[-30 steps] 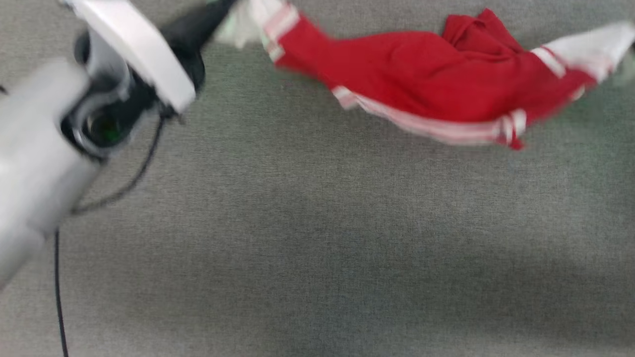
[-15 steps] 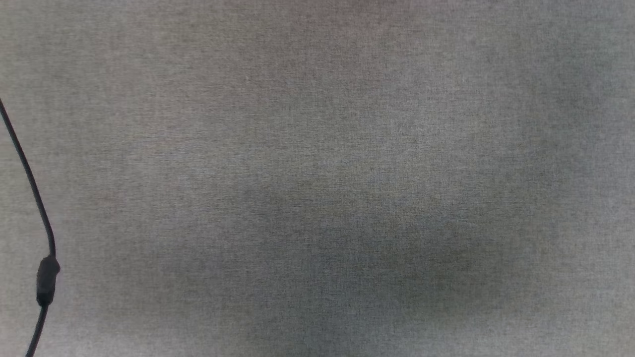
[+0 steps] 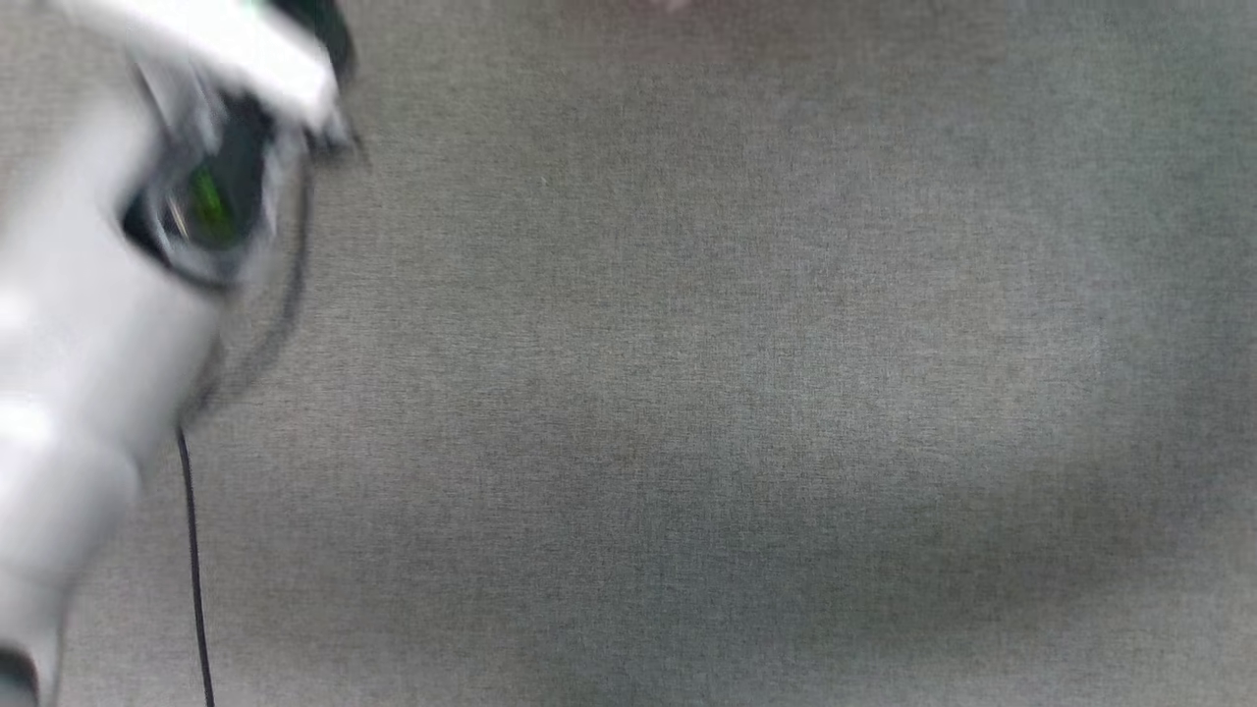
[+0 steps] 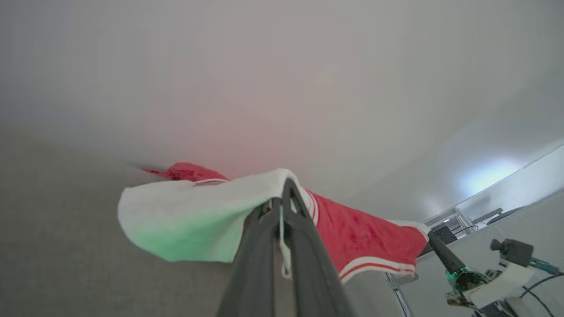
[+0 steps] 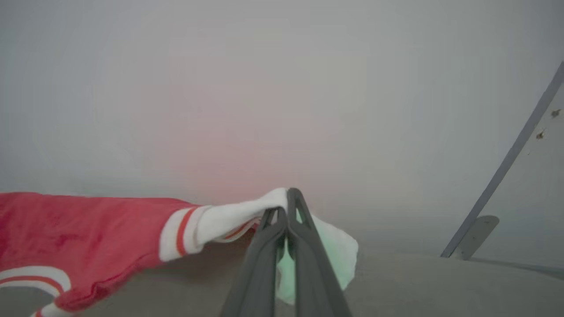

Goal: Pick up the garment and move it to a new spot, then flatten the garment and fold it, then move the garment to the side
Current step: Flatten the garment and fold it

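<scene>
A grey woven fabric surface (image 3: pixel 746 295) is stretching across the head view, and a broad soft shadow (image 3: pixel 746 579) is lying over its lower middle. In the left wrist view a plain pale wall (image 4: pixel 264 66) is running across the upper frame, with a bright patch of light (image 4: pixel 487 176) glowing at the right. In the right wrist view a slanted grey bar (image 5: pixel 511 158) is rising along the right edge, ending below in a rounded plate (image 5: pixel 473 237).

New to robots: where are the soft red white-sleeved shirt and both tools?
Soft red white-sleeved shirt (image 4: pixel 365 233): left wrist view, red body.
Left tool (image 4: pixel 282 198): left wrist view, between fingertips.
Right tool (image 5: pixel 284 204): right wrist view, between fingertips.
</scene>
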